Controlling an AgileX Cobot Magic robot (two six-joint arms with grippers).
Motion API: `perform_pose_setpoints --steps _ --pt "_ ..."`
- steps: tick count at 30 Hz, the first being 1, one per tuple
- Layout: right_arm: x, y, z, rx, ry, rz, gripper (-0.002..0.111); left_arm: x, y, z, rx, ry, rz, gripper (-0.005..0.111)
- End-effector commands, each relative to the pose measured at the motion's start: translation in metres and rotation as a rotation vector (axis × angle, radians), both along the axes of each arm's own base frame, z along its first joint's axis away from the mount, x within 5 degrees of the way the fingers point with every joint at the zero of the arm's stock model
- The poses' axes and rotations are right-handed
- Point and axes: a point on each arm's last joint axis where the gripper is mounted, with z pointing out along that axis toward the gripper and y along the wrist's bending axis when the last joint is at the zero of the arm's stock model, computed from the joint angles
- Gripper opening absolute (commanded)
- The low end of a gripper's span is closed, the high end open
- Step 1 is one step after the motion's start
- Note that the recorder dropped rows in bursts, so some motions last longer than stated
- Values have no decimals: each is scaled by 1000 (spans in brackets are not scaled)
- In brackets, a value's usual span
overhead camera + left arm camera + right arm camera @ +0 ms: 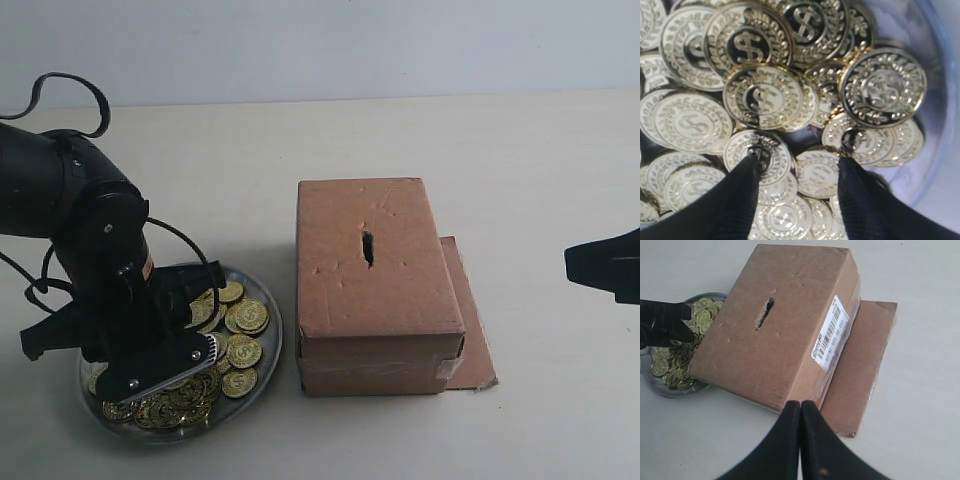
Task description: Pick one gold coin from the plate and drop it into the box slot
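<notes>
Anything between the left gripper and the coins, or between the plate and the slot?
Nothing visible. The left gripper is open with its fingertips among the gold coins on the plate. The slot on the box top is uncovered, and the right gripper sits shut, clear of it.

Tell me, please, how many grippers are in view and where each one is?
2. The left gripper is open, tips down among the gold coins in the plate. The right gripper is shut, hanging on the box's other side, clear of it. No others show.
</notes>
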Motion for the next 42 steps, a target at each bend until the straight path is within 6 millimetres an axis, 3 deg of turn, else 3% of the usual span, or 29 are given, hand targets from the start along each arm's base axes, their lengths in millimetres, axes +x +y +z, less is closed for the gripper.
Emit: perform_pose_setpoints --steps 1,16,24,42 --pt "0 -1 3 4 -22 -5 0 -3 1 0 28 27 -1 48" --pt "0 -1 3 4 -22 -5 0 -6 6 -2 85 68 11 48" --pt "0 -1 3 4 -22 -5 0 2 0 15 12 -34 16 48" --pt "0 -1 3 4 -22 -5 0 5 -5 -1 -8 -20 33 48"
